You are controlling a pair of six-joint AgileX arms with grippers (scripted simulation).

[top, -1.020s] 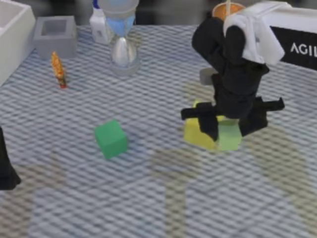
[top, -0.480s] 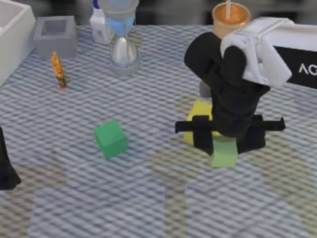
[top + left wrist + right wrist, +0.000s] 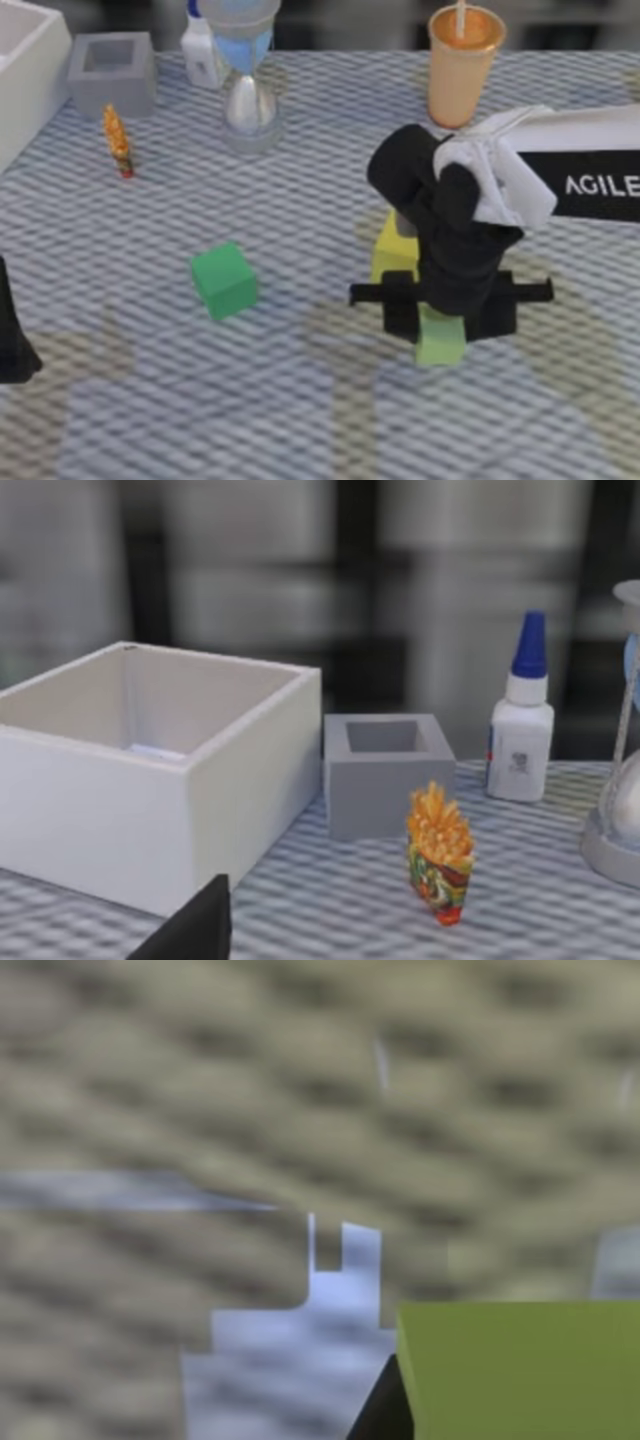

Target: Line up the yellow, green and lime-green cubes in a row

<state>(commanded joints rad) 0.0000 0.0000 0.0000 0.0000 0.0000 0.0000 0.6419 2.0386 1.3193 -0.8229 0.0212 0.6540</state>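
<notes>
My right gripper (image 3: 444, 318) is shut on the lime-green cube (image 3: 440, 342) at the table's middle right, just in front of the yellow cube (image 3: 394, 251), which the arm partly covers. The right wrist view shows the lime-green cube (image 3: 520, 1370) filling one corner, with a dark finger (image 3: 385, 1412) against its side. Well to the left, the deep green cube (image 3: 224, 280) sits alone on the cloth. My left arm (image 3: 12, 345) is parked at the front left edge; only a black corner of it (image 3: 195, 930) appears in its wrist view.
Along the back stand a white box (image 3: 22, 70), a grey hollow block (image 3: 112, 68), a glue bottle (image 3: 200, 48), an hourglass (image 3: 246, 85) and an orange cup (image 3: 462, 65). A small fries toy (image 3: 118, 140) stands in front of the grey block.
My right gripper has carried the lime-green cube from beside the yellow cube toward the table's front and slightly left. The yellow cube now shows less. The green cube and left arm have not moved.
</notes>
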